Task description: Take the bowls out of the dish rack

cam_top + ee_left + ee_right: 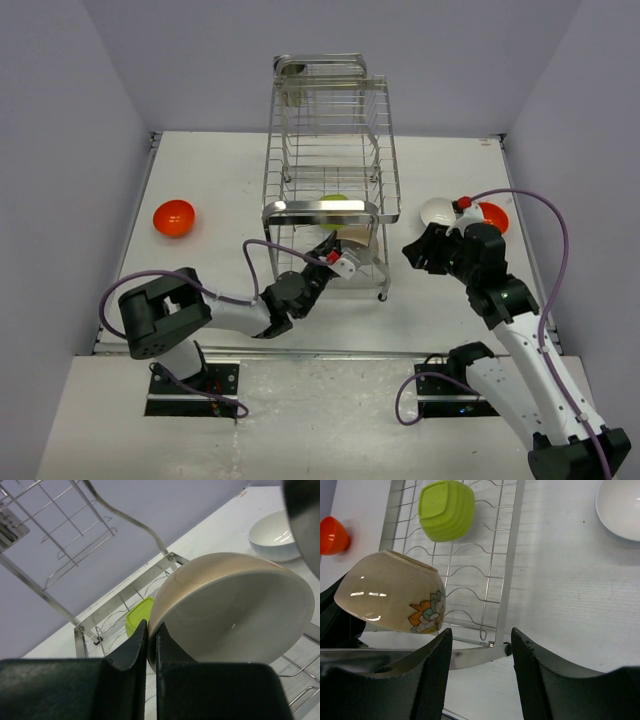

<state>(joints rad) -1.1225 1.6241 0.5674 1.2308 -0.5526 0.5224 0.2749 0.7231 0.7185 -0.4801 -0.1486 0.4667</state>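
The left gripper (pixel 149 630) is pinching the rim of the glossy beige ceramic bowl (pixel 235 615), which is tilting on edge at the front of the chrome wire dish rack (pixel 320 207)'s bottom tier. The right gripper (pixel 481 640) is hovering open and empty beside the rack. The bowl is looking stiff, slick and breakable, so a deeper bite on the rim seems safer.

place: robot lab cell | signs: white table (pixel 230 170); plain lavender walls (pixel 60 120); bolted arms (pixel 225 312)
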